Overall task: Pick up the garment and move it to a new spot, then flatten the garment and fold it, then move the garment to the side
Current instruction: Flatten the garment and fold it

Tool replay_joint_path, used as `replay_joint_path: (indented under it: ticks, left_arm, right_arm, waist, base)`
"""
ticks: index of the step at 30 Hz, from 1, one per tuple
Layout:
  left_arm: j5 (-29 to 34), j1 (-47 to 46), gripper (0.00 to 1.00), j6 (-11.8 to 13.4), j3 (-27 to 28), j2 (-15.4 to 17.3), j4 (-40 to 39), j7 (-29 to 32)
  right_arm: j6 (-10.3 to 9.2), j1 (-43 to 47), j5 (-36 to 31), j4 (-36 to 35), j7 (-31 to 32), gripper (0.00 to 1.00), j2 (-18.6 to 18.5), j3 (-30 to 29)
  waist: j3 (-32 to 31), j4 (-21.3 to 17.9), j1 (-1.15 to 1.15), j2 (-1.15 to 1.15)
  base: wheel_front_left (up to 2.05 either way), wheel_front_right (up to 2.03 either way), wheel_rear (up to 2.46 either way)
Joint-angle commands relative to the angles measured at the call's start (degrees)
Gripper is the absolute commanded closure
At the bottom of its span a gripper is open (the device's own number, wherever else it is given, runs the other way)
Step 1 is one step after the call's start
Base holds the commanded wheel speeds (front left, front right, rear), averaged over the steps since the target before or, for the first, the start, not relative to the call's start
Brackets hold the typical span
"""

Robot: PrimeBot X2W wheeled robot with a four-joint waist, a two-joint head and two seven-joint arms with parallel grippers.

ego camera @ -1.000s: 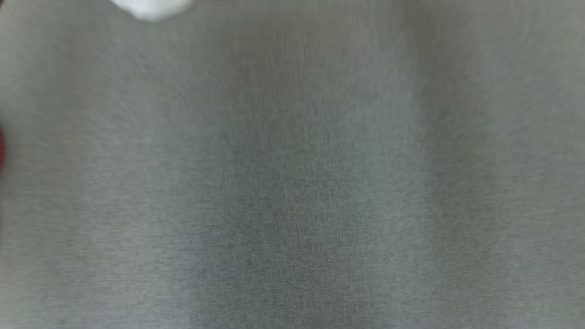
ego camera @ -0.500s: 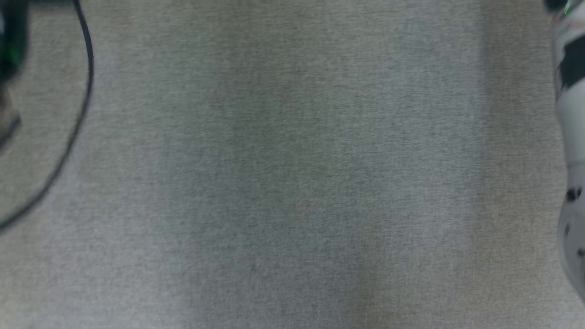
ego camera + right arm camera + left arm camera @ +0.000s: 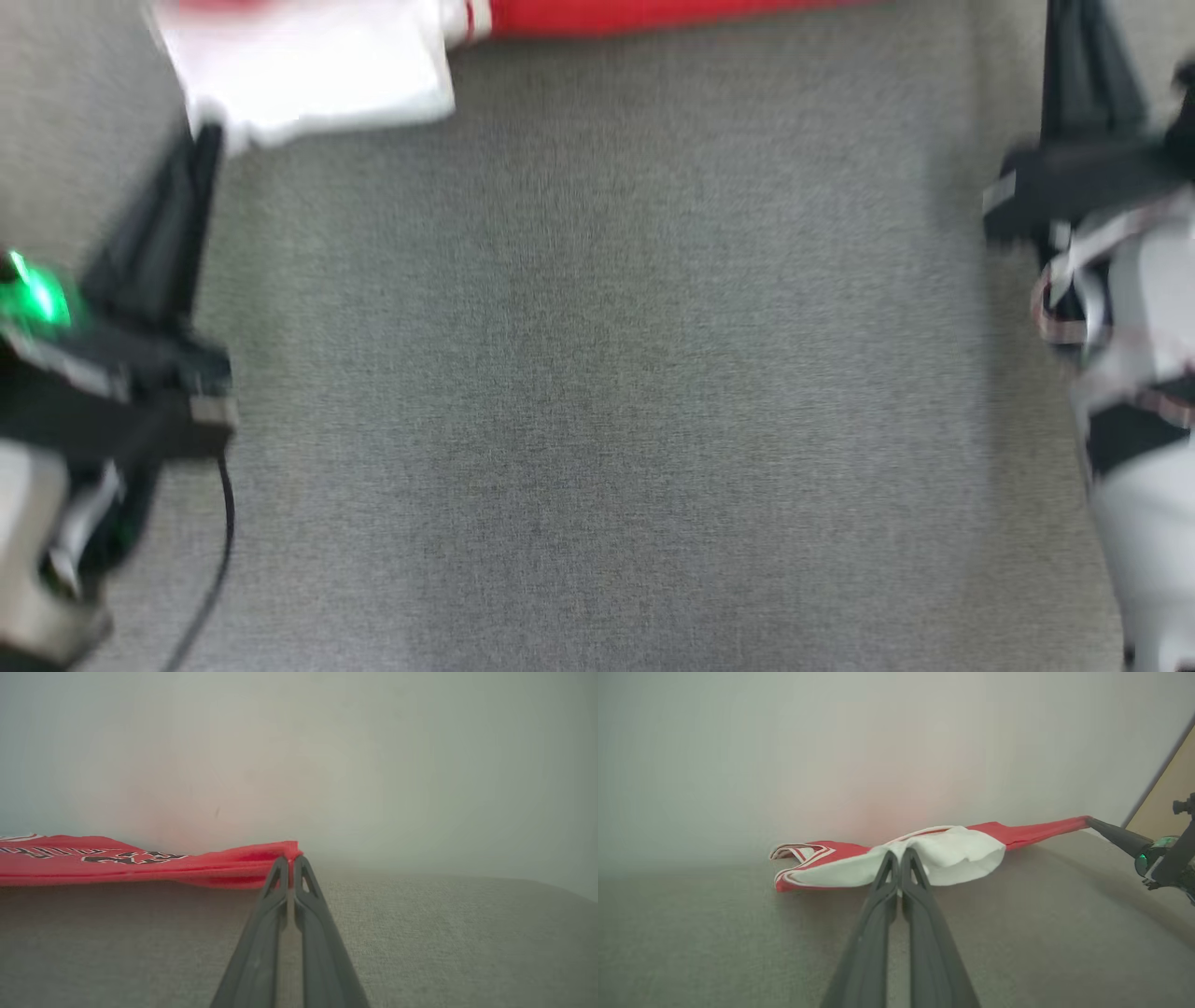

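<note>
from the left wrist view i see my left claw (image 3: 899, 855) with its two fingers pressed together, pinching a white fold of the garment (image 3: 957, 851). the cloth rises to a small peak right at the tips. the garment is red and white with striped trim at one opening. it lies stretched sideways along the far part of the grey woven surface (image 3: 738, 952), close in front of a pale wall (image 3: 878, 742).

in the right wrist view my right claw (image 3: 290, 860) is closed just as narrow, nipping the red corner at the end of the garment. black lettering (image 3: 135, 857) runs across the red cloth to the left of that grip. the same claw shows far to the right in the left wrist view, where the red cloth runs out in a taut strip to its tips.

the head view is blurred. there the garment sits along the top edge, white part to the left and red to the right, with one claw at each side. a green light (image 3: 33, 294) glows on the left wrist and a dark cable (image 3: 219, 551) hangs below it.
</note>
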Motion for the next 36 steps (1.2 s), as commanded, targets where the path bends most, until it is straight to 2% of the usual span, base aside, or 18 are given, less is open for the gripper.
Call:
replay_joint_path:
  ticks: [1, 6, 14, 25, 30, 36]
  left_arm:
    - [-0.36, 2.04, 1.0, 0.08, 0.43, 0.21, -0.26, -0.2]
    - [-2.61, 14.1, 1.0, 0.08, 3.65, -2.9, -1.69, -0.2]
    - [0.49, 27.66, 1.0, 0.09, 7.11, -6.79, -3.43, -0.2]
    - [1.86, 38.77, 1.0, 0.34, 4.14, -6.58, -7.75, 0.29]
    - [0.75, 43.89, 1.0, 1.9, 3.61, -5.63, -11.88, 1.53]
    - [-0.19, 48.58, 1.0, 3.65, 2.95, -3.42, -16.65, 4.58]
  right_arm:
    - [-0.13, 2.08, 0.47, -0.57, -0.09, 1.0, -0.53, -0.06]
    - [-0.13, 12.58, 0.59, -3.75, -0.08, 1.0, -1.89, 0.73]
    - [-0.14, 25.57, -0.55, -9.09, -0.08, 1.0, -0.63, -1.74]
    - [-0.13, 38.46, 0.15, -16.67, -0.09, 1.0, -4.23, -0.83]
    - [-0.13, 45.51, 1.15, -22.3, -0.08, 1.0, -5.65, -0.91]
    - [-0.13, 52.12, 2.23, -25.72, 1.1, 1.0, -6.55, -1.81]
  waist:
    - [-3.95, -0.38, 0.01, 0.0]
    - [-8.46, -0.86, 0.01, 0.0]
    - [-14.24, -1.6, 0.01, 0.0]
    - [-19.58, -1.45, 0.01, 0.0]
    - [-20.99, -0.91, 0.01, 0.0]
    - [-21.64, -0.57, 0.01, 0.0]
  base:
    - [0.0, 0.0, 0.0]
    - [0.0, 0.0, 0.0]
    - [0.0, 0.0, 0.0]
    - [0.0, 0.0, 0.0]
    - [0.0, 0.0, 0.0]
    - [0.0, 0.0, 0.0]
